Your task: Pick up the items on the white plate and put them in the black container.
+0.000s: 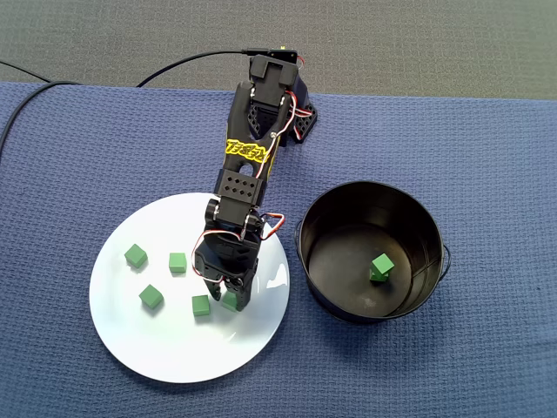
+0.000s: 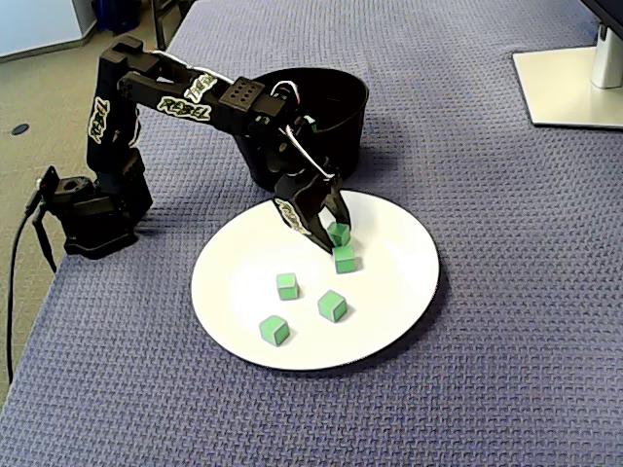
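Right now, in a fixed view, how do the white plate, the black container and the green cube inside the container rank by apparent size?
Largest to smallest in this fixed view:
1. white plate
2. black container, clearly smaller across
3. green cube, by far the smallest

Arm [image 1: 248, 165] outstretched, end effector [image 1: 228, 300] low, tips downward

Gripper [image 1: 231, 299] is down on the plate [image 1: 174, 361], jaws closing on a cube [image 1: 231, 303]. In this fixed view, a second cube [image 1: 201, 305] lies just beside it on the left. Three more cubes [image 1: 177, 262] [image 1: 151, 297] [image 1: 135, 255] lie farther left, well spaced. The container wall [image 1: 304, 239] stands near on the right. Beyond the fingertips is bare plate.
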